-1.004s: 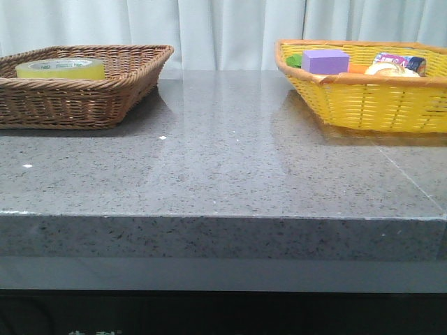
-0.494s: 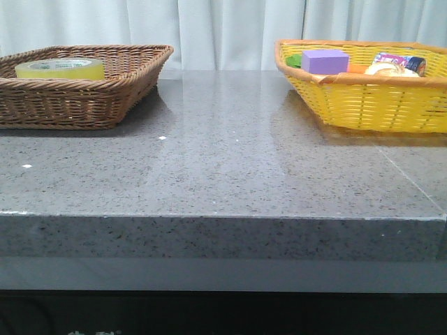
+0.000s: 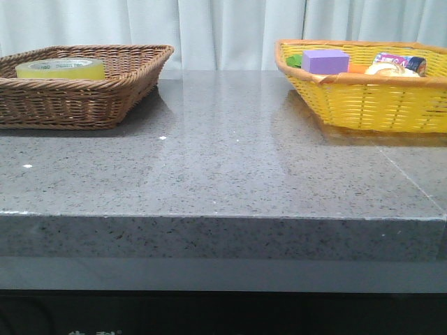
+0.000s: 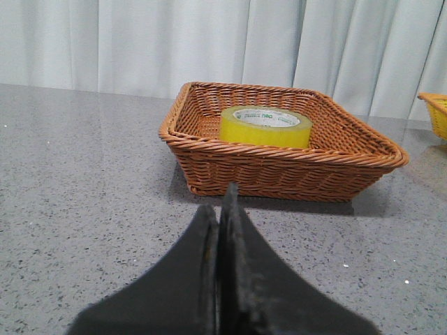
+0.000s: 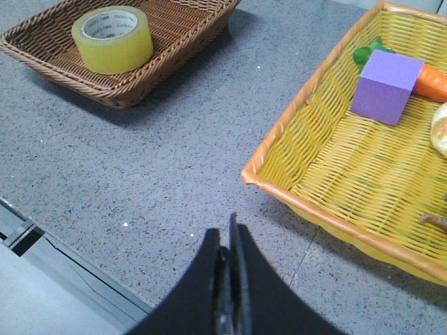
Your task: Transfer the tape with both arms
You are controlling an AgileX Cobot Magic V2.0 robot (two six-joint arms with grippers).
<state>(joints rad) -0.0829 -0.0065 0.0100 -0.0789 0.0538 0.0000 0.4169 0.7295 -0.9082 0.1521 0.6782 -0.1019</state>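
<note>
The yellow tape roll lies flat in the brown wicker basket at the table's back left. It also shows in the left wrist view and the right wrist view. My left gripper is shut and empty, low over the grey table, short of the brown basket. My right gripper is shut and empty, above the table near its front edge, beside the yellow basket. Neither arm shows in the front view.
The yellow basket at the back right holds a purple block, a carrot, green leaves and other small items. White curtains hang behind the table. The table's front edge shows in the right wrist view.
</note>
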